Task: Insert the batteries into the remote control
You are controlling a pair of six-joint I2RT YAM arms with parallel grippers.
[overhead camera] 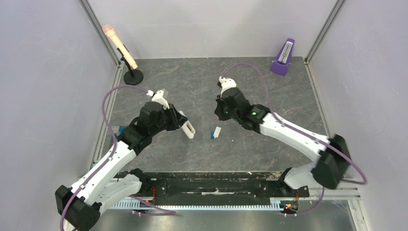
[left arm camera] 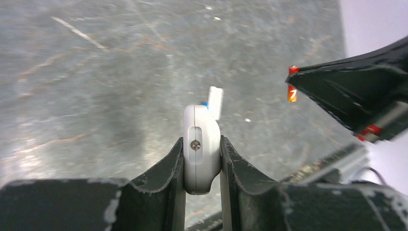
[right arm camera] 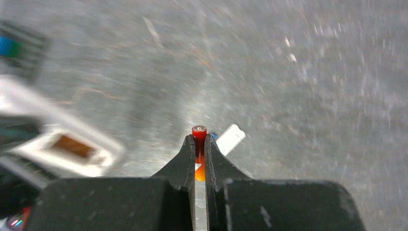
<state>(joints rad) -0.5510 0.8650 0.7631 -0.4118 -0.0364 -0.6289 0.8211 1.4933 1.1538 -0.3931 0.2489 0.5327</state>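
My left gripper [overhead camera: 184, 123] is shut on the white remote control [overhead camera: 188, 127] and holds it above the table. In the left wrist view the remote [left arm camera: 202, 126] stands edge-on between the fingers. In the right wrist view the remote [right arm camera: 62, 144] shows an open bay. My right gripper [overhead camera: 222, 112] is shut on the red-orange battery [right arm camera: 199, 131], held to the right of the remote. The battery also shows in the left wrist view [left arm camera: 292, 91]. The blue battery [overhead camera: 212, 134] lies on the table beside a small white cover [overhead camera: 217, 132], between the two grippers.
A microphone on a black stand [overhead camera: 121, 48] is at the back left. A purple metronome [overhead camera: 284, 57] is at the back right. A black rail [overhead camera: 207, 185] runs along the near edge. Walls close the left, right and back sides.
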